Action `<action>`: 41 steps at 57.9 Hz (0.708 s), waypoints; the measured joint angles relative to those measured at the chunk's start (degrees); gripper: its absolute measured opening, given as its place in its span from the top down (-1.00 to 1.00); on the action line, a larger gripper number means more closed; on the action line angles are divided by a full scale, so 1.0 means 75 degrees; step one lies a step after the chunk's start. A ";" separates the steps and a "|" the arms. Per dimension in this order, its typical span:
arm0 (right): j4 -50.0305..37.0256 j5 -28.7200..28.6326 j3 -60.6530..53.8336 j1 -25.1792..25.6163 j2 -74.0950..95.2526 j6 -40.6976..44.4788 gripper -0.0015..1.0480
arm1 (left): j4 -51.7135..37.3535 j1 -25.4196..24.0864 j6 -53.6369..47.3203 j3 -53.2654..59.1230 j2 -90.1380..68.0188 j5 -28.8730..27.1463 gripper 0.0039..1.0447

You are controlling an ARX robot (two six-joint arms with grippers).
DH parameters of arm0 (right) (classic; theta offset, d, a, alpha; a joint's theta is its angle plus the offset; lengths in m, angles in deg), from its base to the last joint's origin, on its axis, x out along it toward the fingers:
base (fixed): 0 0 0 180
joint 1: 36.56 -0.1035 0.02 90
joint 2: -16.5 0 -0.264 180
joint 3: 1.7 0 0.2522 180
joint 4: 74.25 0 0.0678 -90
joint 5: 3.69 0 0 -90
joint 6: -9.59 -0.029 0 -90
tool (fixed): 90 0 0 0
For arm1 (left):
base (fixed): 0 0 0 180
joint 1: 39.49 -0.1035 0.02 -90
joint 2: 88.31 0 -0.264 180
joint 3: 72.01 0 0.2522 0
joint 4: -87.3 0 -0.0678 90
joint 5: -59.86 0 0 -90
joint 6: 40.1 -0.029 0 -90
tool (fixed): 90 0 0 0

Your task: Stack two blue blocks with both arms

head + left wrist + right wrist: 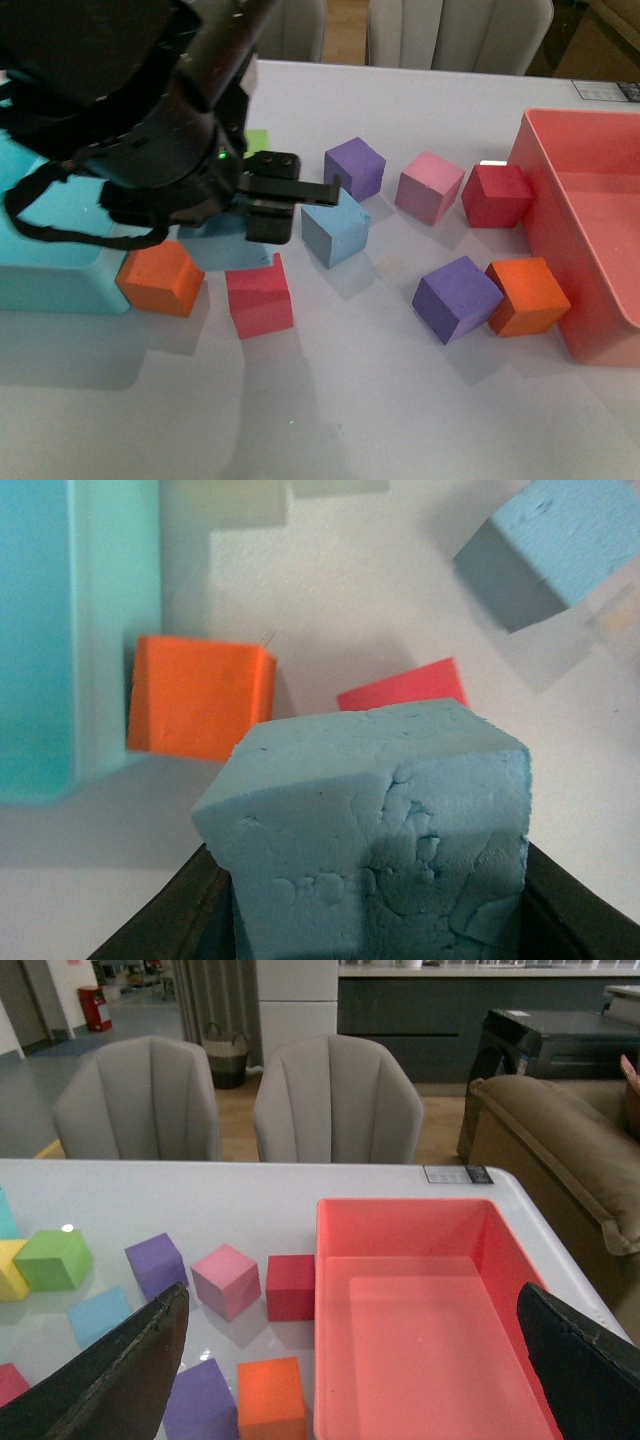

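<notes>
L gripper (372, 925) is clamped on one light blue block (380, 810), w/ a jaw pressed to each side. Block is held near orange cube (160, 278) & red cube (260, 295), beside turquoise bin (40, 265). 2nd blue block (335, 228) is seen on table (330, 400), apart from the 1st, just by purple cube (355, 167). R gripper (352, 1295) is spread wide, nothing held, facing red bin (400, 1205).

Gripped blue block (380, 820), light blue foam, pitted and creased, clamped in left gripper (375, 935). Other blue block (335, 228) flat on table (400, 400), near, not touching.
</notes>
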 joint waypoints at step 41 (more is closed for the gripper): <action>0.0003 0.0000 0.0000 0.0000 0.0000 -0.0003 -0.83 | 0.1498 0.0414 -0.1754 -0.4823 -0.3544 0.0189 0.05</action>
